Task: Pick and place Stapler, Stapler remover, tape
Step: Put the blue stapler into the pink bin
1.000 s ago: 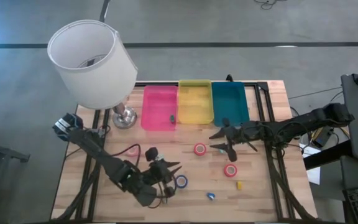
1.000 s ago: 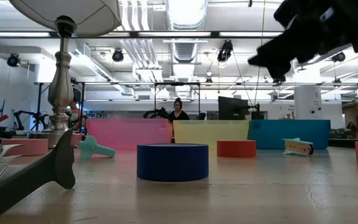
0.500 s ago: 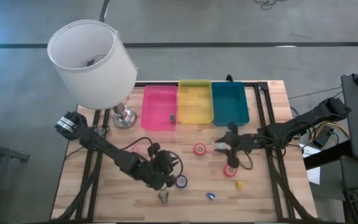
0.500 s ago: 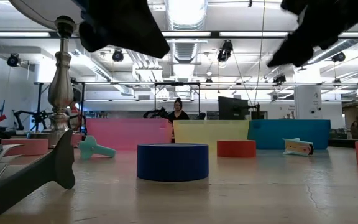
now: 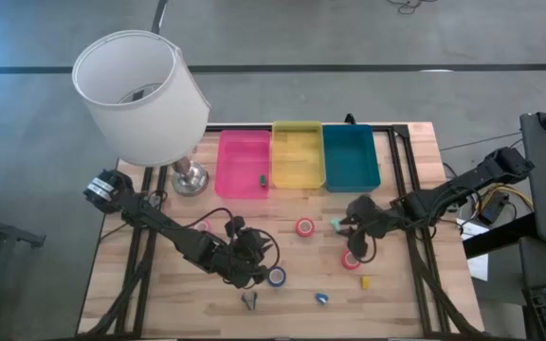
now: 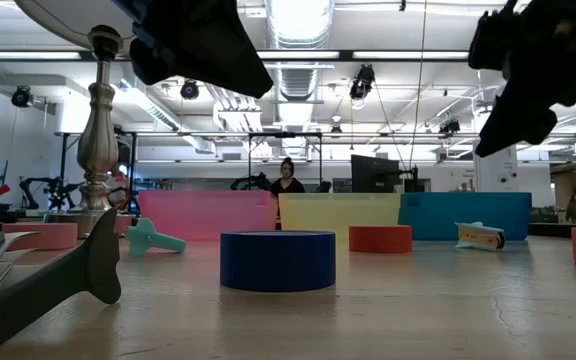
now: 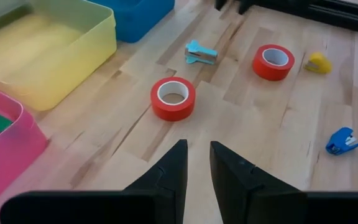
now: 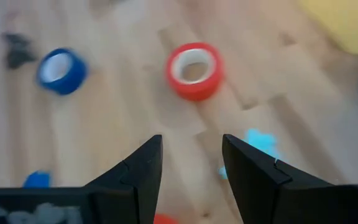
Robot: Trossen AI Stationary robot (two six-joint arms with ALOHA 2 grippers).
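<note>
Since the frame half a second back, your right gripper [image 5: 354, 248] has drawn slightly toward the table's right edge and now sits over the red tape roll [image 5: 351, 260] near the front right. Your left gripper [image 5: 257, 268] has hardly shifted since then.

Surroundings: three bins stand side by side at the back of the table [image 5: 396, 284], pink [image 5: 240, 163], yellow [image 5: 298, 156] and blue [image 5: 350, 156]. A small green piece [image 5: 263, 178] lies in the pink bin. A lamp with a white shade [image 5: 138, 93] stands at the back left. A second red roll [image 5: 304, 226] lies mid-table with nothing on it. A small teal item [image 5: 336, 224] lies just beside your right gripper. A yellow piece [image 5: 365, 281] and a blue piece [image 5: 321, 297] lie near the front edge. A dark item [image 5: 249, 300] lies in front of your left gripper.

Arm pose: your left arm stretches from the left edge toward the front centre, gripper beside the blue tape roll [image 5: 276, 277]. Its fingers [image 7: 169, 174] are nearly closed on nothing, a narrow gap between them. Your right arm reaches in from the right edge, gripper well above the table; its fingers [image 8: 142, 171] are spread apart, empty.

All rolls lie flat, cores upward. A pink roll [image 5: 202, 229] sits beside the left arm.
</note>
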